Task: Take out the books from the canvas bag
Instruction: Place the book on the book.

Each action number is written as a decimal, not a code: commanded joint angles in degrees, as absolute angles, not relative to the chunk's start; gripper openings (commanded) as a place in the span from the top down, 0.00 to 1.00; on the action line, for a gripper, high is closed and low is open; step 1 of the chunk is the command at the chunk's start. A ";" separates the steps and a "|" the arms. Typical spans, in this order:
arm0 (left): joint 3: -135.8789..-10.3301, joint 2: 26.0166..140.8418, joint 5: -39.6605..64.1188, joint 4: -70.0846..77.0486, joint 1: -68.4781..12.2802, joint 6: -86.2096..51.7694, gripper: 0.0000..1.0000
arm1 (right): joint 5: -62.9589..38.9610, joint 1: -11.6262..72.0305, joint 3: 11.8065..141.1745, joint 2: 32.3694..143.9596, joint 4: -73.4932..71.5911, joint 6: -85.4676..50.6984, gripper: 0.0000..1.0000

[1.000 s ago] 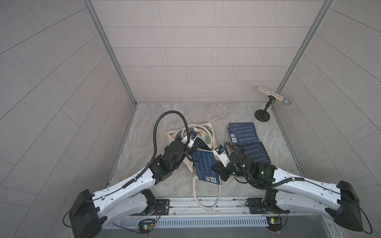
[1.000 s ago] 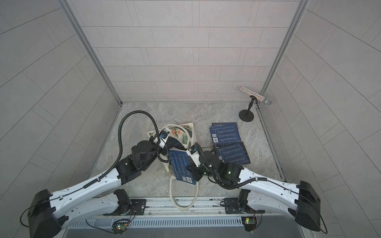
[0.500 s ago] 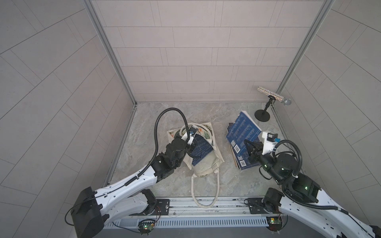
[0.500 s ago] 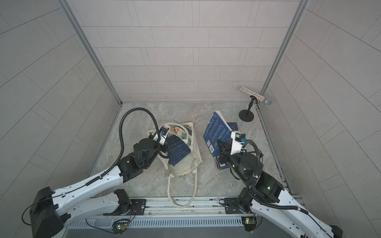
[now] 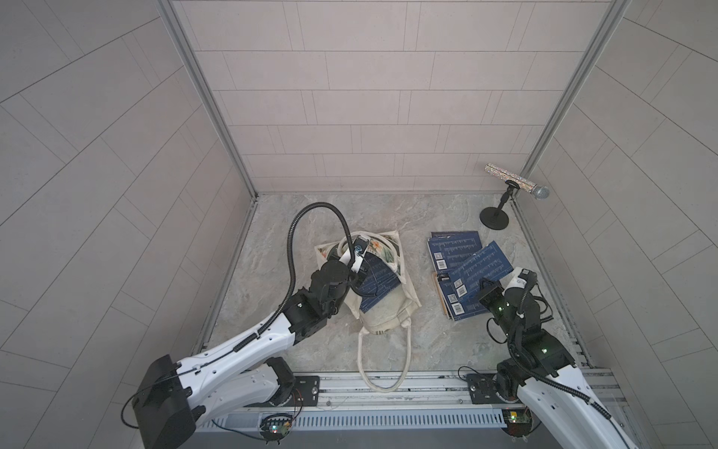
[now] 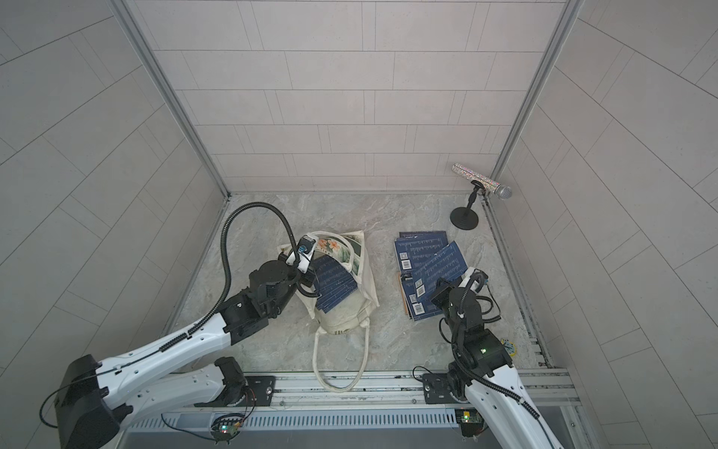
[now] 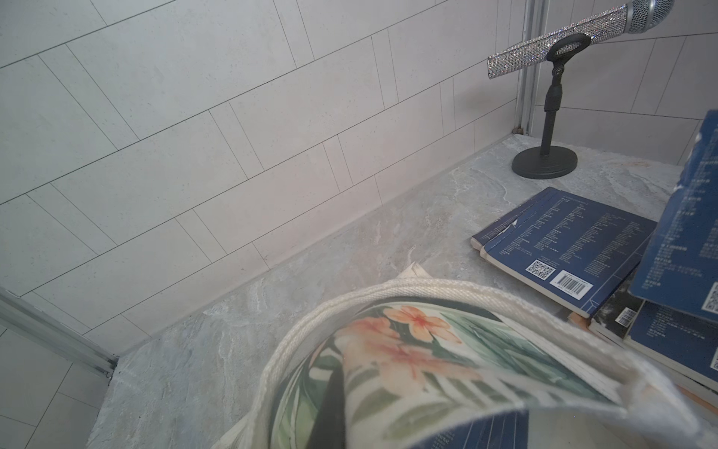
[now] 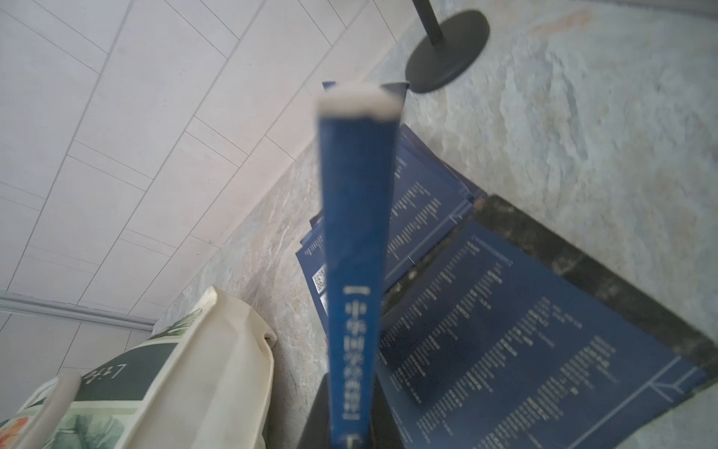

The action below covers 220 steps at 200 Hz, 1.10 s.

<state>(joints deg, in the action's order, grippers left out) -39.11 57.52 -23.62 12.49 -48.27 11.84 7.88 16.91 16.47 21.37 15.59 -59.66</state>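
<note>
Clamping a navy book (image 5: pixel 477 266) by its edge, the right gripper (image 5: pixel 490 288) holds it tilted over the stack of books (image 5: pixel 452 248) beside the canvas bag (image 5: pixel 388 318). The left gripper (image 5: pixel 359 274) is pinched on the bag's rim, and another book (image 5: pixel 379 285) lies inside.

The right jaws are carrying a navy book (image 5: pixel 476 268) away from the canvas bag (image 5: pixel 388 322) — a second ago it was lying across the bag's mouth, and now it is coming down slantwise over the stack of books (image 5: pixel 452 248) on the counter (image 5: pixel 427 342). The right arm (image 5: pixel 536 350) is swinging back to its own side, and another book (image 5: pixel 379 283) is showing in the bag's opening.
</note>
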 commanded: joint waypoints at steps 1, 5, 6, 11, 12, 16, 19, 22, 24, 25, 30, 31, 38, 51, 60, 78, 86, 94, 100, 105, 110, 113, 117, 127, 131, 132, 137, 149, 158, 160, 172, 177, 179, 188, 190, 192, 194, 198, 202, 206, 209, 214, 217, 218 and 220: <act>-40.05 55.37 -23.62 16.61 -47.82 10.90 1.00 | 6.57 16.67 12.75 19.28 8.87 -68.26 1.00; -40.03 55.24 -23.48 16.57 -47.81 10.85 1.00 | 6.83 16.70 11.87 18.98 8.72 -68.78 1.00; -40.01 55.18 -23.47 16.59 -47.81 10.88 1.00 | 6.84 16.65 11.69 18.89 8.71 -68.93 1.00; -39.95 55.11 -23.47 16.63 -47.81 10.90 1.00 | 7.15 16.61 10.78 18.35 8.85 -69.87 1.00; -39.93 55.11 -23.42 16.67 -47.81 10.90 1.00 | 7.13 16.66 10.58 18.23 8.86 -70.14 1.00; -39.94 55.04 -23.36 16.75 -47.81 10.90 1.00 | 7.25 16.63 9.85 17.70 8.77 -71.20 1.00; -39.98 54.96 -23.38 16.78 -47.81 10.90 1.00 | 7.19 16.68 9.24 17.13 8.67 -71.81 1.00; -39.96 54.97 -23.38 16.85 -47.81 10.90 1.00 | 7.24 16.69 8.70 16.48 8.55 -72.18 1.00; -39.96 55.01 -23.38 16.87 -47.81 10.90 1.00 | 7.46 16.63 8.35 15.96 8.64 -72.49 1.00; -39.98 55.01 -23.38 16.87 -47.81 10.90 1.00 | 7.55 16.62 8.22 15.72 8.80 -72.68 1.00; -39.99 54.94 -23.38 16.87 -47.81 10.85 1.00 | 8.34 16.69 7.71 14.34 10.16 -74.06 1.00; -39.99 54.98 -23.33 16.87 -47.81 10.92 1.00 | 8.48 16.70 7.68 14.07 10.49 -74.34 1.00; -39.96 55.02 -23.23 16.88 -47.81 10.90 1.00 | 9.79 16.70 6.96 11.93 12.70 -76.41 1.00; -40.00 55.16 -23.20 16.74 -47.72 10.90 1.00 | 12.71 16.70 6.23 8.09 18.39 -79.10 1.00; -40.03 55.11 -22.97 16.67 -47.72 10.90 1.00 | 14.83 16.70 6.26 5.56 23.95 -81.45 0.93; -40.03 55.07 -22.69 16.61 -47.79 10.90 1.00 | 13.98 16.70 3.61 2.92 23.23 -82.28 0.89; -40.11 55.06 -22.76 16.61 -47.77 10.82 1.00 | 12.91 16.70 3.04 3.30 22.61 -82.55 0.92; -40.05 55.04 -22.72 16.61 -47.72 10.81 1.00 | 11.85 16.70 3.03 4.21 22.50 -83.09 0.92; -40.05 55.13 -22.71 16.58 -47.62 10.85 1.00 | 10.72 16.66 3.07 5.33 21.74 -83.11 0.91; -40.04 55.17 -22.70 16.61 -47.64 10.86 1.00 | 9.60 16.70 3.11 6.41 20.71 -82.51 0.91; -40.11 55.26 -22.63 16.61 -47.66 10.81 1.00 | 8.84 16.70 3.49 7.44 20.19 -81.91 0.91; -40.12 55.21 -22.64 16.61 -47.64 10.81 1.00 | 8.46 16.70 3.81 8.29 20.40 -81.73 0.91; -40.10 55.28 -22.59 16.56 -47.61 10.82 1.00 | 8.15 16.70 4.46 9.24 21.10 -81.72 0.91; -40.10 55.30 -22.48 16.48 -47.67 10.89 1.00 | 6.96 16.70 5.13 11.56 20.51 -81.21 0.91; -40.11 55.32 -22.53 16.45 -47.64 10.90 1.00 | 6.31 16.77 5.20 12.46 19.95 -80.93 0.91; -40.10 55.30 -22.52 16.44 -47.64 10.90 1.00 | 6.19 16.73 5.24 12.64 19.86 -80.89 0.90; -40.11 55.25 -22.59 16.44 -47.63 10.91 1.00 | 5.56 16.70 5.43 13.54 19.98 -80.90 0.91; -40.08 55.20 -22.62 16.35 -47.63 11.03 1.00 | 3.51 16.70 5.46 15.59 20.32 -81.66 0.91; -40.03 55.04 -22.63 16.30 -47.64 11.07 1.00 | 3.10 16.74 5.52 16.40 21.77 -82.04 0.90; -40.07 55.02 -22.67 16.40 -47.64 11.07 1.00 | 3.21 16.71 5.53 16.38 22.03 -82.03 0.89; -40.02 55.00 -22.59 16.44 -47.64 11.07 1.00 | 3.74 16.67 5.58 16.08 23.37 -81.77 0.79; -39.99 55.00 -22.59 16.48 -47.68 11.16 1.00 | 4.48 16.65 6.04 15.61 25.25 -81.98 0.75; -40.03 54.99 -22.63 16.45 -47.65 11.16 1.00 | 4.81 16.66 6.23 15.39 26.09 -82.06 0.73; -40.00 55.01 -22.60 16.39 -47.63 11.16 1.00 | 5.89 16.70 6.79 14.01 27.37 -81.43 0.66; -40.06 55.02 -22.63 16.42 -47.64 11.16 1.00 | 5.98 16.66 6.79 13.70 27.61 -81.29 0.64; -40.01 55.02 -22.56 16.43 -47.64 11.16 1.00 | 6.20 16.62 6.91 13.33 27.95 -81.23 0.63; -40.04 55.02 -22.56 16.41 -47.64 11.16 1.00 | 6.43 16.64 7.15 13.05 28.57 -81.22 0.62; -40.02 55.04 -22.53 16.33 -47.64 11.16 1.00 | 7.05 16.67 7.48 12.24 29.95 -81.50 0.59; -40.05 55.04 -22.46 16.31 -47.64 11.12 1.00 | 7.59 16.66 7.84 11.44 31.11 -81.79 0.56; -40.05 55.05 -22.41 16.32 -47.64 11.12 1.00 | 7.93 16.64 7.99 10.73 31.76 -81.86 0.52; -40.07 55.02 -22.41 16.32 -47.65 11.15 1.00 | 7.98 16.66 8.04 10.25 32.00 -81.84 0.50; -40.08 55.03 -22.46 16.34 -47.68 11.09 1.00 | 8.27 16.61 8.22 9.50 32.74 -81.74 0.44; -40.03 55.10 -22.48 16.30 -47.69 11.16 1.00 | 8.26 16.61 8.32 9.17 33.28 -81.79 0.40; -40.06 55.06 -22.54 16.33 -47.66 11.21 1.00 | 8.26 16.61 8.34 9.03 33.47 -81.85 0.39; -40.03 55.05 -22.46 16.25 -47.64 11.17 1.00 | 8.31 16.61 8.39 8.83 33.75 -81.90 0.37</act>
<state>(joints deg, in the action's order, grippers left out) -39.09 56.97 -22.17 11.81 -47.99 11.38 6.02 16.82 8.01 11.70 23.38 -81.34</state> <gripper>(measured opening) 0.076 0.519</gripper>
